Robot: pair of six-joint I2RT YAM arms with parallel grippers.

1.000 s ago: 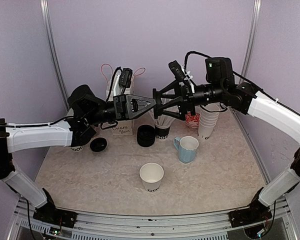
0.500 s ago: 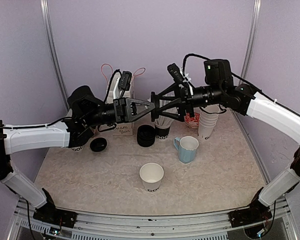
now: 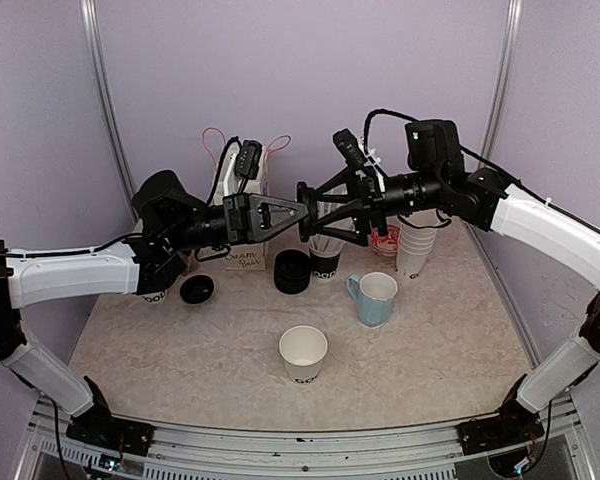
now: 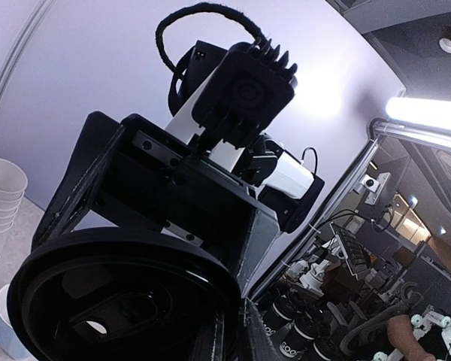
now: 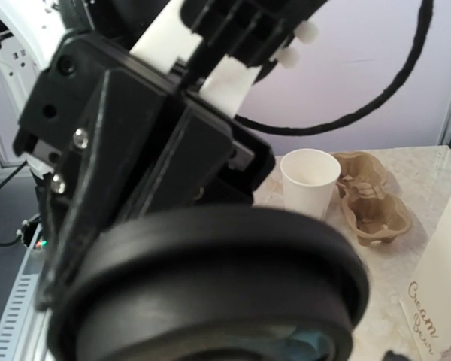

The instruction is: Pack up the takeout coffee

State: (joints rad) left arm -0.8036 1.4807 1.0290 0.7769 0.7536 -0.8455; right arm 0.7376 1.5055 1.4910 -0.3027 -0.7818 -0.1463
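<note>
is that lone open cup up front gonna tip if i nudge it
Probably: the cup looks empty, so likely very light. Its base is narrower than its rim, so a high push may topple it. With no lid, the rim may squash.

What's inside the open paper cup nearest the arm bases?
The cup looks empty: its bare white far wall and floor show. Its near inner wall is hidden behind its own rim.

Pale lilac walls (image 3: pixel 310 70) rise behind and beside the marbled beige bench (image 3: pixel 440 340). Silver posts (image 3: pixel 100 90) stand at its rear corners, and an aluminium rail (image 3: pixel 280 437) runs along its near edge.
</note>
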